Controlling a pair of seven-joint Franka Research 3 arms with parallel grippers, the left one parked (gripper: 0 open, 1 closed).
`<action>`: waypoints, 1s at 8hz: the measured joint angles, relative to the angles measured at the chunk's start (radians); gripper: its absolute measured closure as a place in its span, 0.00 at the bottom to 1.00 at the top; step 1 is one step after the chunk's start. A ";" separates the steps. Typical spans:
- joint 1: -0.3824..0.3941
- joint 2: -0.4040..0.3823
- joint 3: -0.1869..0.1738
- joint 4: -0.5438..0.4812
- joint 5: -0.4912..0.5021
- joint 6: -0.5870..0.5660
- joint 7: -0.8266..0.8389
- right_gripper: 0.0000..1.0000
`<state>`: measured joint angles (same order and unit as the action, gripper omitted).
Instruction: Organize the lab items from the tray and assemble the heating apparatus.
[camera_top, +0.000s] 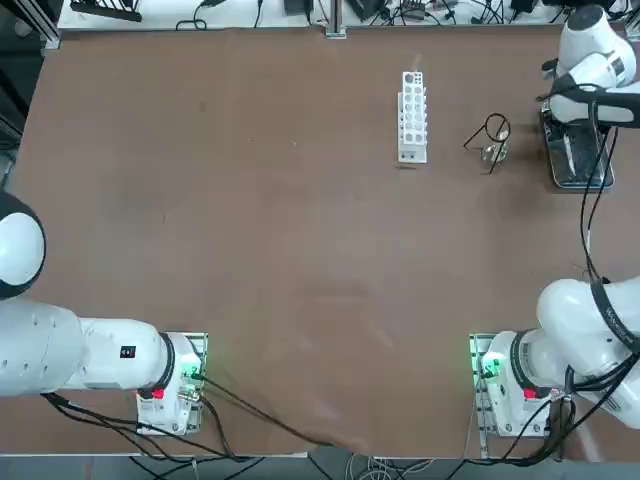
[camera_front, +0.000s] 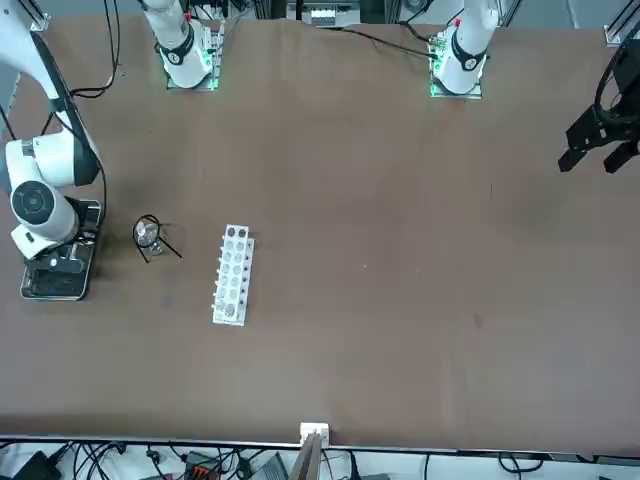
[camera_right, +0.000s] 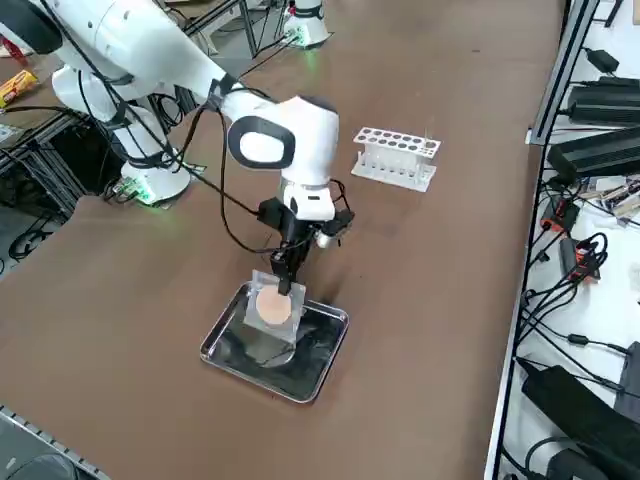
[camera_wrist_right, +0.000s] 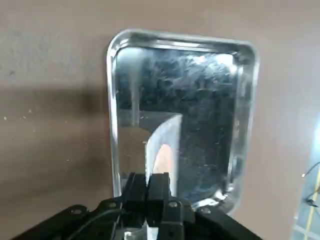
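My right arm reaches far forward and bends down at the wrist; my right gripper (camera_right: 288, 283) points downward, fingers (camera_wrist_right: 159, 186) pressed close together.

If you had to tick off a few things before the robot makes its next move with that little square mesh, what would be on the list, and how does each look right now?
1. Right gripper shut on the mesh: ok, fingers closed on its edge in the wrist view.
2. Mesh lifted off the tray: ok, it hangs tilted above the tray bottom.
3. Ring stand on the table to receive the mesh: ok, it stands beside the tray.
4. Burner under the ring stand: ok, it sits at the ring.
5. Path from tray to stand free: ok, the white rack lies past the stand.
6. Grip firm enough for the carry: cannot tell.
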<state>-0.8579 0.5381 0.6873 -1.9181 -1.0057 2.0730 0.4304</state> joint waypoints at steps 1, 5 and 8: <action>0.001 -0.012 0.037 0.027 0.000 -0.059 -0.007 0.98; 0.023 -0.040 0.208 0.190 0.000 -0.324 -0.080 0.98; 0.189 -0.039 0.230 0.259 0.001 -0.524 -0.064 0.98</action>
<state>-0.6688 0.4987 0.9170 -1.6589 -1.0049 1.5491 0.3665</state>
